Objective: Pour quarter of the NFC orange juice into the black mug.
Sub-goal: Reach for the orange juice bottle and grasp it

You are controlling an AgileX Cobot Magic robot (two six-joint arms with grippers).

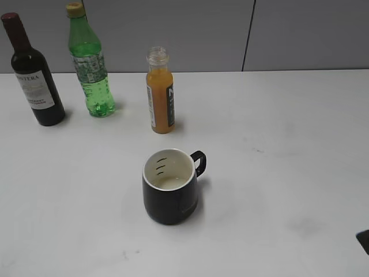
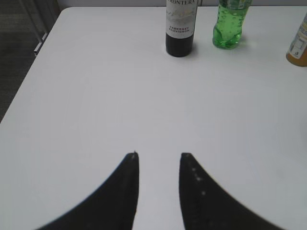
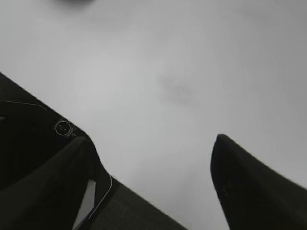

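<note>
Black mug (image 1: 171, 187), well clear of fingers (image 2: 127, 191).

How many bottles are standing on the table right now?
3. The dark wine bottle at far left, the green bottle just right of it, and the NFC orange juice behind the black mug. None appears hidden.

The uncapped NFC orange juice (image 1: 159, 92) stands upright behind the black mug (image 1: 170, 187) (white inside, handle right).

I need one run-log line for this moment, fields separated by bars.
juice: upright, uncapped, untouched | mug: in front, no juice | left hand: open, empty | right hand: open, empty
</note>
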